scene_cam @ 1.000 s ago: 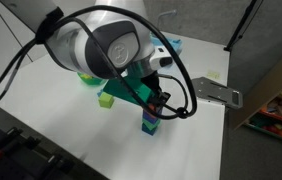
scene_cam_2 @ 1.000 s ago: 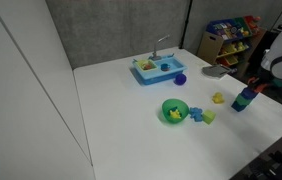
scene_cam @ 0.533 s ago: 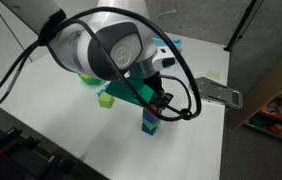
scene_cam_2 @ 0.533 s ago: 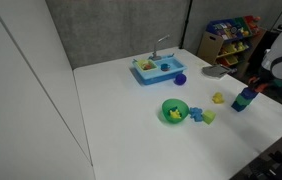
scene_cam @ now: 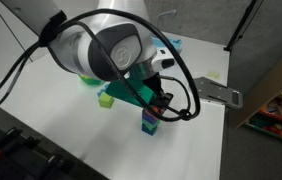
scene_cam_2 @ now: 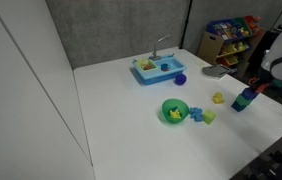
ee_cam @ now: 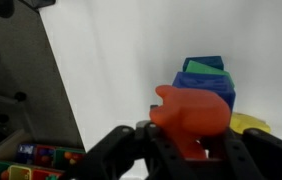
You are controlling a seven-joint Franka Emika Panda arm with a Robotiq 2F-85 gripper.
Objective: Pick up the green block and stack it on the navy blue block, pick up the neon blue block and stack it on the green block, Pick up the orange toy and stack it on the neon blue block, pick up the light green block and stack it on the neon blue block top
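Note:
The orange toy (ee_cam: 191, 112) sits between my gripper's (ee_cam: 186, 142) black fingers (ee_cam: 131, 142), right over the stack. Behind it show the neon blue block (ee_cam: 209, 88) and the green block (ee_cam: 205, 63); the navy blue block also shows in the wrist view. In both exterior views the stack (scene_cam: 149, 122) (scene_cam_2: 243, 99) stands upright under the gripper (scene_cam: 159, 101). Whether the pads still press on the toy does not show. The light green block (scene_cam: 105, 99) (scene_cam_2: 209, 117) lies apart on the table.
A green bowl (scene_cam_2: 174, 111) with a small light-blue toy (scene_cam_2: 195, 114) beside it, a yellow toy (scene_cam_2: 218, 98), a blue toy sink (scene_cam_2: 156, 68) and a purple ball (scene_cam_2: 180, 78) stand on the white table. A toy shelf (scene_cam_2: 226, 38) lies beyond the table edge.

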